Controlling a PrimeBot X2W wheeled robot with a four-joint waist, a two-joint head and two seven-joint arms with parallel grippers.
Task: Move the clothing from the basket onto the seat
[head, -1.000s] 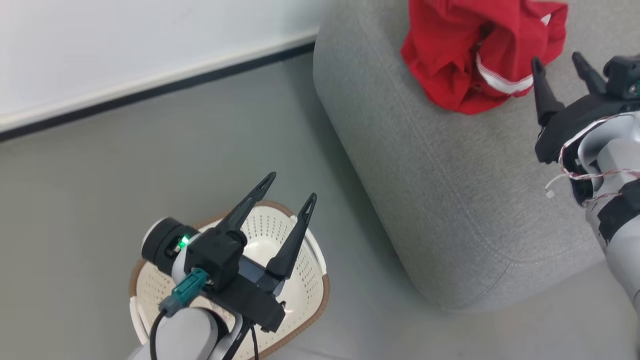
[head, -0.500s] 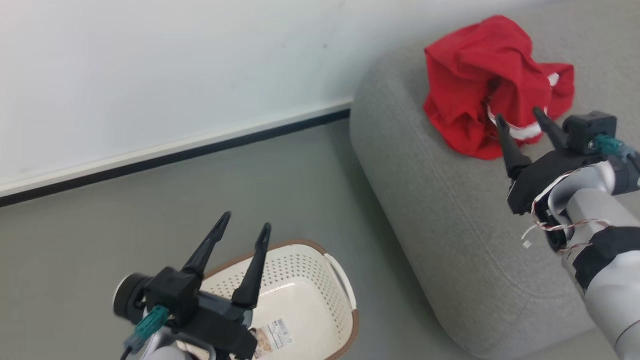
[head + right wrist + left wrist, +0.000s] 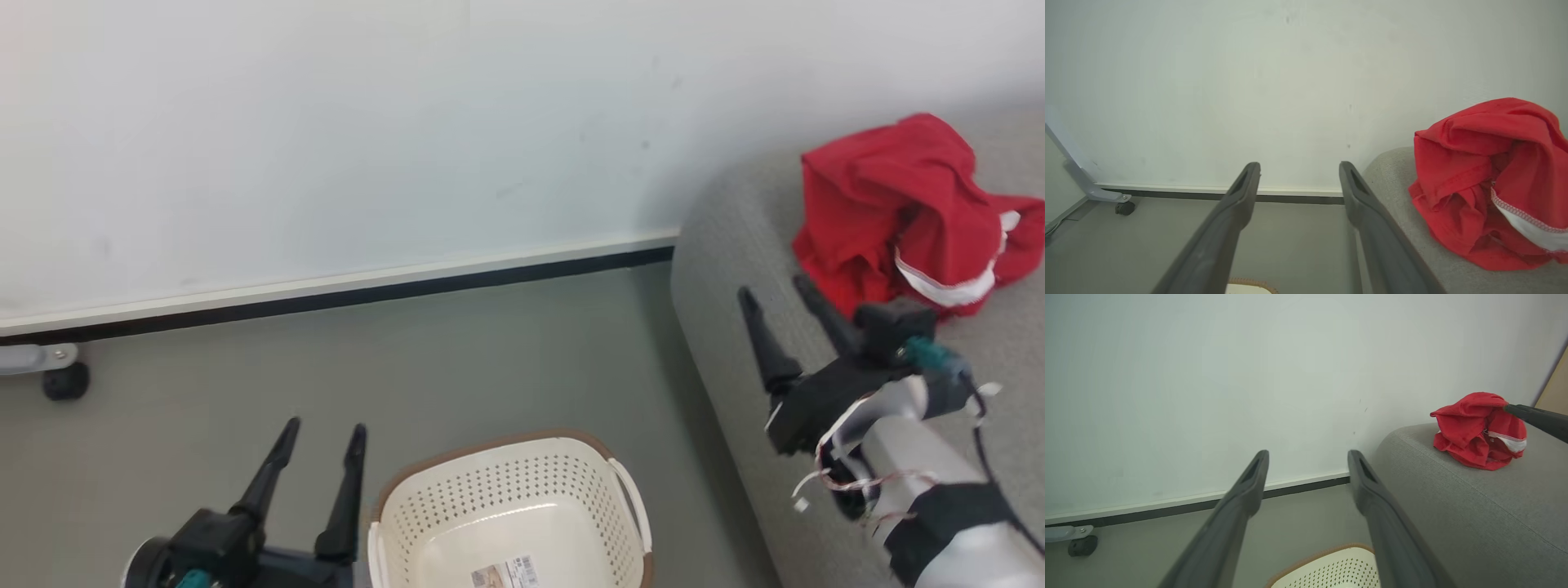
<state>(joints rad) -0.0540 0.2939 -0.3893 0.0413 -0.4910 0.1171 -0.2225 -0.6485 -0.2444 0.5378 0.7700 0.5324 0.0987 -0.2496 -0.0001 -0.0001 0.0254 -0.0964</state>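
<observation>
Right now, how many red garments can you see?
1 distinguishable: a crumpled red bundle with white trim on the grey sofa, just beyond the right gripper. A second piece may be hidden in its folds. No garment visible in the laundry basket.

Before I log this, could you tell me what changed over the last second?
The head camera has swung upward. The left gripper has drawn off the cream perforated plastic basket to its left; the right gripper has pulled back from the crumpled red clothing toward the edge of the grey fabric sofa. Unchanged: both grippers open, empty, clothing on sofa, basket empty.
</observation>
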